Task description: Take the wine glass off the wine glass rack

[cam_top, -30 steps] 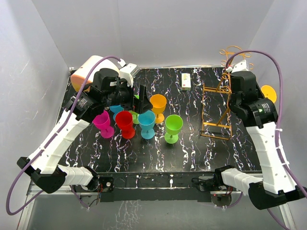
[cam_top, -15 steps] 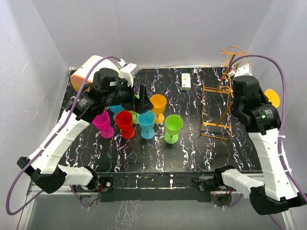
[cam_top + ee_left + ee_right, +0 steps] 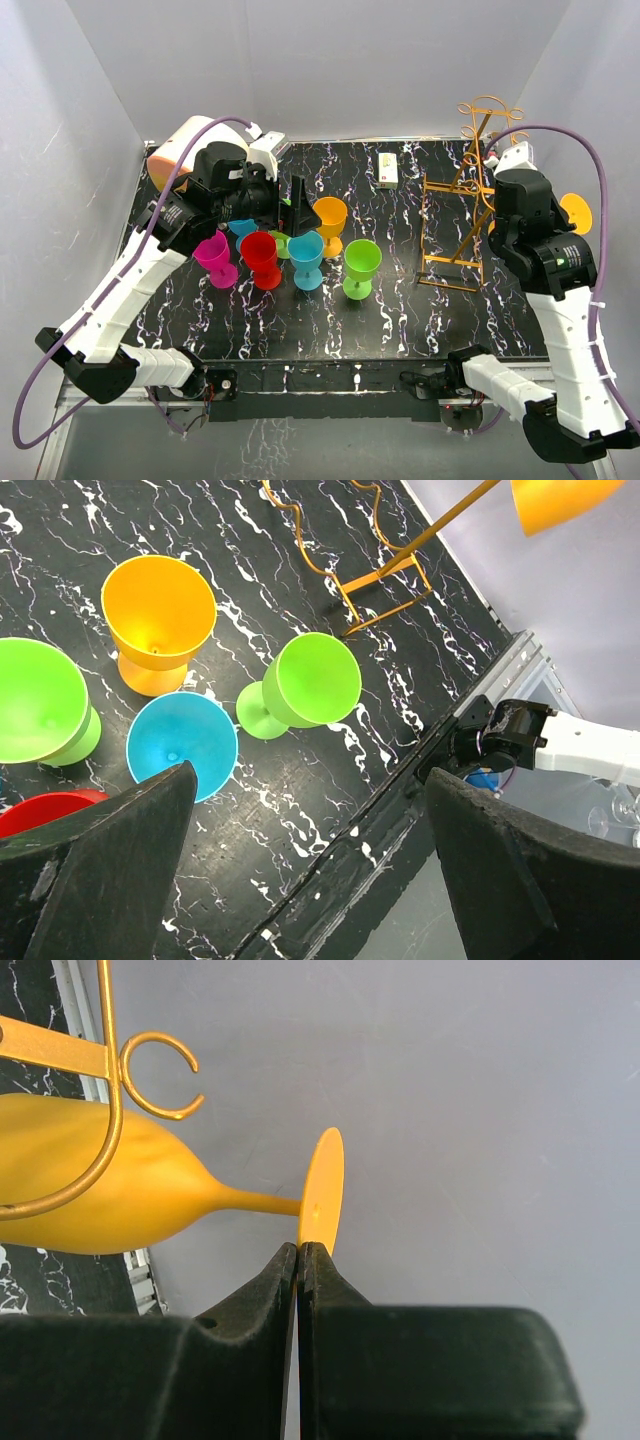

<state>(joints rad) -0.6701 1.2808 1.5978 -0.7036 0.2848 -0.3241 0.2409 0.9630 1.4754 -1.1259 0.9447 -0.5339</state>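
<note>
The right gripper [image 3: 299,1248] is pressed together on the rim of the foot of the orange wine glass [image 3: 90,1195], holding it on its side with the bowl toward the gold wire rack [image 3: 50,1048]. In the wrist view the bowl lies behind one of the rack's curved wires, and I cannot tell whether they touch. From above, the glass hangs past the right edge of the table [image 3: 400,310], close to the wall [image 3: 350,60]. The left gripper [image 3: 308,772] hovers with its fingers [image 3: 100,880] spread wide above a cluster of upright plastic cups, mouths up. They are an orange cup [image 3: 160,605], a green cup [image 3: 315,680], two blue cups [image 3: 185,745], a second green cup [image 3: 35,710], a red cup [image 3: 40,815] and a magenta cup [image 3: 214,252]. The table is black with white marbled veins. A cream-and-orange drum [image 3: 178,148] sits at its far left corner and a small white box [image 3: 389,170] near the far edge. Plain pale walls close in the back and both sides.
</note>
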